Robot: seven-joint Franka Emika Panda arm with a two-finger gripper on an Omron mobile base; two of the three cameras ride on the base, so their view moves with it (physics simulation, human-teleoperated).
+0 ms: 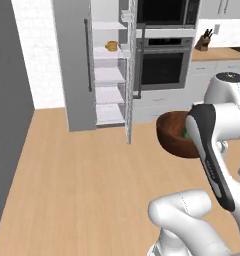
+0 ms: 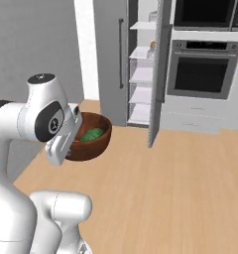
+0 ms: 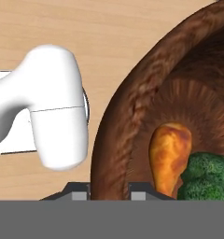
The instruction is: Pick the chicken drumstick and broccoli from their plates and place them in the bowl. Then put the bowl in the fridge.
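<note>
Pincer (image 3: pixel 109 189) clamped on rim of bowl (image 3: pixel 132 121), held above wood floor (image 1: pixel 82 180). Inside: chicken drumstick (image 3: pixel 170 154) touching broccoli (image 3: pixel 205 177). Fridge (image 1: pixel 77 65) ahead, door open.

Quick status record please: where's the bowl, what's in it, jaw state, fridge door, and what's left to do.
bowl: lifted above the floor, rim clamped in the gripper
contents: chicken drumstick and broccoli, side by side
jaws: shut on the bowl's wall, one inside, one outside
fridge: door open, white shelves exposed
shelf item: small tan object, too small to identify
remaining: set bowl in fridge
</note>
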